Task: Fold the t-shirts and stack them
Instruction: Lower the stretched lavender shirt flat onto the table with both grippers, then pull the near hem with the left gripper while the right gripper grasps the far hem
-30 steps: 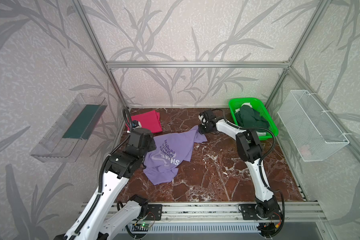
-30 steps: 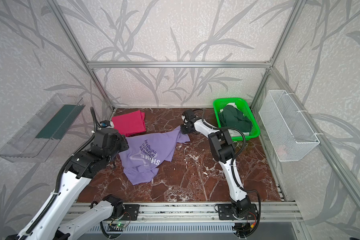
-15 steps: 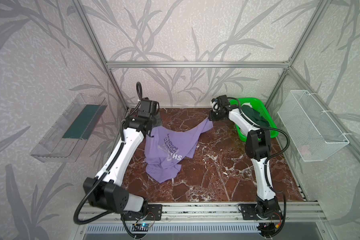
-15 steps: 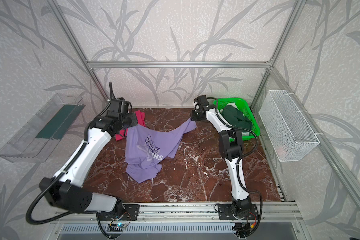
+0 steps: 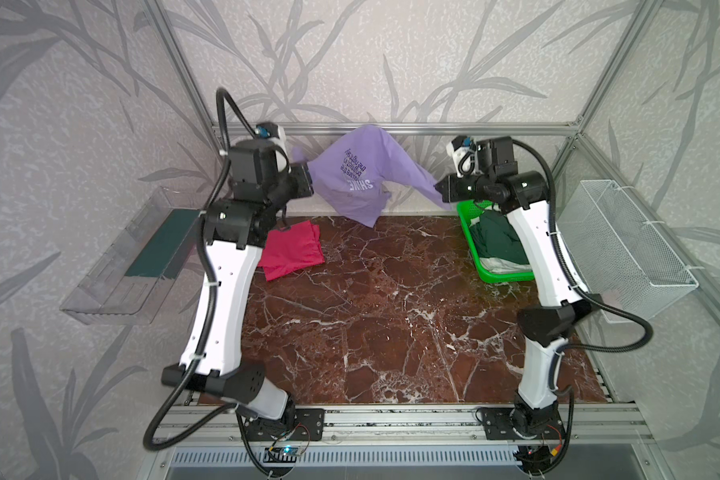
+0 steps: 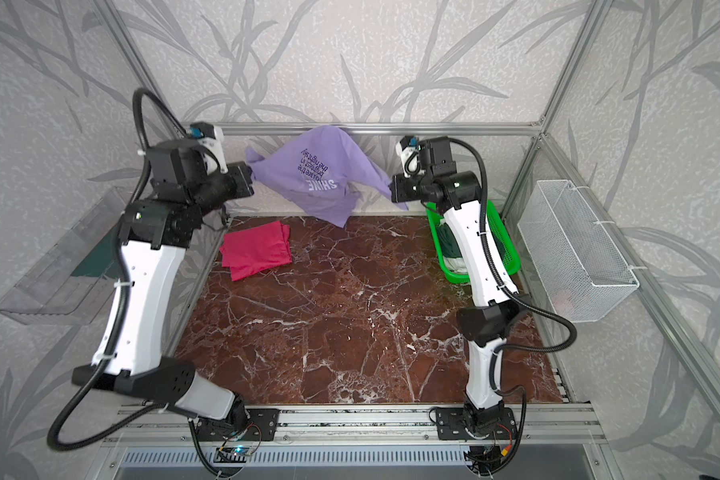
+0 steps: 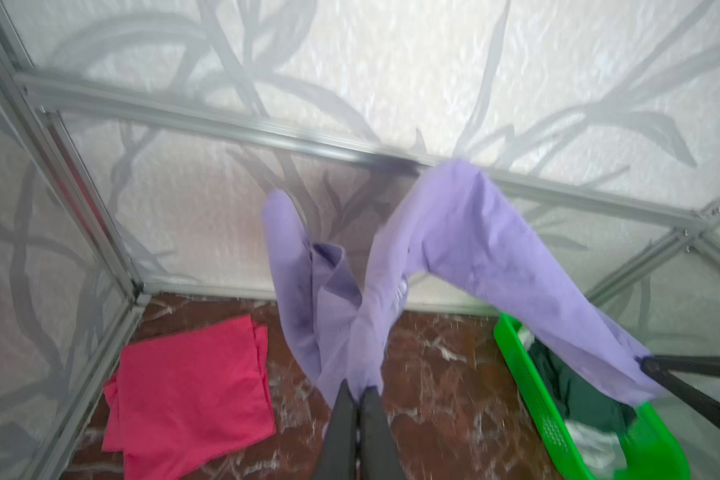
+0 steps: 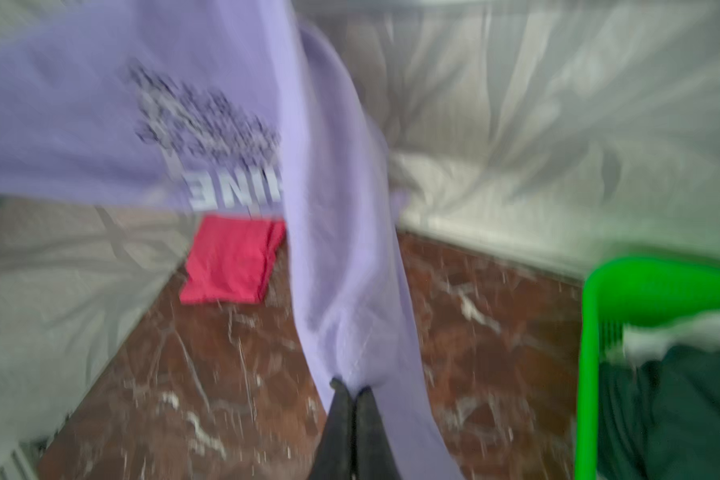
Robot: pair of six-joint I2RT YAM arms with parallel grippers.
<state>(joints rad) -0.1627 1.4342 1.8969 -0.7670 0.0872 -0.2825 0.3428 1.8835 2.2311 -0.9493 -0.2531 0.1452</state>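
The magenta t-shirt (image 5: 294, 249) lies folded on the marble table (image 5: 371, 324), toward its left rear corner. Opposite it, on the right, the green basket (image 5: 504, 276) holds a dark green garment (image 5: 495, 243) lying over a white garment (image 5: 501, 263). Farther back and high above the table, the lavender t-shirt (image 5: 362, 174) hangs between the two arms. The left gripper (image 5: 311, 183) is clamped on one edge and the right gripper (image 5: 436, 190) pinches another. The shirt's lettering reads upside down in both top views, just before the rear wall.
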